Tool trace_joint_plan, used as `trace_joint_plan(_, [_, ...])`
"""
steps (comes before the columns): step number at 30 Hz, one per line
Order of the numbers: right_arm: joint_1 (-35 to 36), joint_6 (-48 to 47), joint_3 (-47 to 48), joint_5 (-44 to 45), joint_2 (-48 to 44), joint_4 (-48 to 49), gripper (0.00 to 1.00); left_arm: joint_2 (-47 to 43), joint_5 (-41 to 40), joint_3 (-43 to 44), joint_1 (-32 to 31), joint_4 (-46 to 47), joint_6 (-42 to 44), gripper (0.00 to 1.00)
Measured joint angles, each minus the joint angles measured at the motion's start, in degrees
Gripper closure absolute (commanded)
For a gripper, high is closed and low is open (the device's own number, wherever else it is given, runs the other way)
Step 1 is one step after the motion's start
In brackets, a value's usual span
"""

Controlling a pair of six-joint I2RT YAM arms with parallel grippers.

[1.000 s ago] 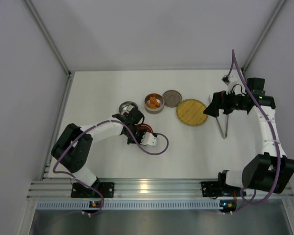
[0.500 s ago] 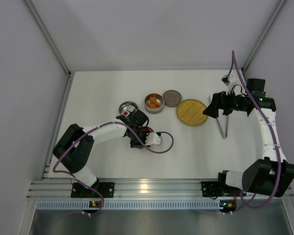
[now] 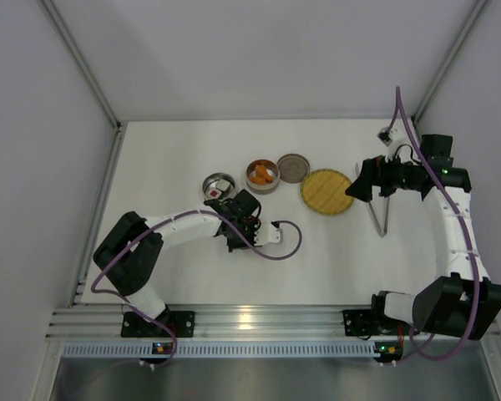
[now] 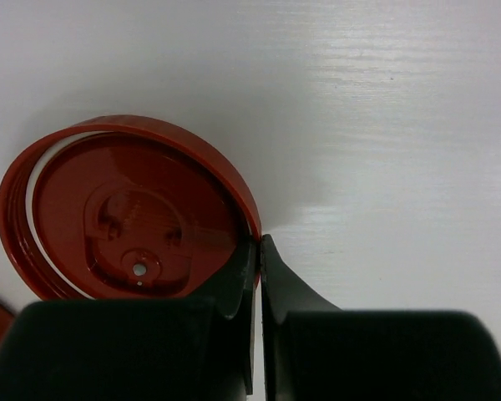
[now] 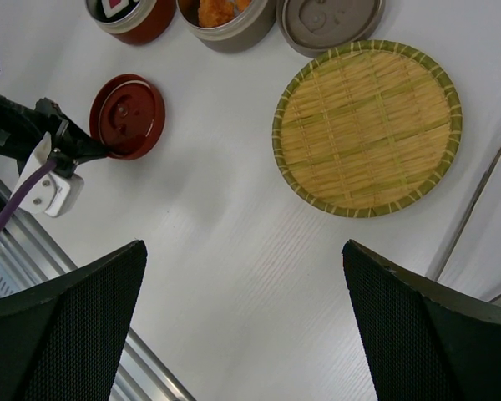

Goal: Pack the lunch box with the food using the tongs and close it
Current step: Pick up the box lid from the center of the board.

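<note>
My left gripper (image 4: 259,244) is shut on the rim of a round red lid (image 4: 134,217) lying on the table; in the right wrist view the lid (image 5: 127,115) lies below the red lunch box tier (image 5: 129,17). That tier (image 3: 218,185) holds a white roll with a red mark. Beside it, the tan tier (image 3: 262,175) holds orange food chunks (image 5: 215,8). The silver tongs (image 3: 381,215) lie on the table right of the plate. My right gripper (image 5: 242,246) hovers open and empty above the table, near the plate.
A grey lid (image 3: 293,167) lies next to the tan tier. The round yellow woven plate (image 3: 326,192) sits bare between the tiers and the tongs. White walls close in the table on three sides, with the aluminium rail (image 3: 259,322) along the near edge.
My left gripper has closed onto the red lid's rim. The right arm has stayed still and open.
</note>
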Motion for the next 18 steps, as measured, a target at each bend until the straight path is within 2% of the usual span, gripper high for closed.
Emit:
trace_joint_plan(4, [0.1,0.4,0.0,-0.1,-0.1,0.2,0.01,-0.1,0.9,5.9,0.0,-7.5,-3.9,1.00])
trace_joint_plan(8, [0.1,1.7,-1.7,-2.3,-1.3,1.9,0.03,-5.0,7.4,19.7,0.8,-14.6,-7.1,1.00])
trace_joint_plan(11, [0.1,4.2,-5.2,-6.4,-3.0,5.0,0.06,-10.4,13.0,29.9,1.1,-16.0,-8.1,1.00])
trace_joint_plan(15, [0.9,10.6,-12.1,-13.6,-4.4,13.5,0.16,-18.6,20.4,31.8,1.9,-17.3,-9.6,1.00])
trace_joint_plan(18, [2.7,17.0,-17.1,-17.6,-5.3,22.8,0.20,-21.0,25.2,30.7,2.5,-19.0,-11.3,1.00])
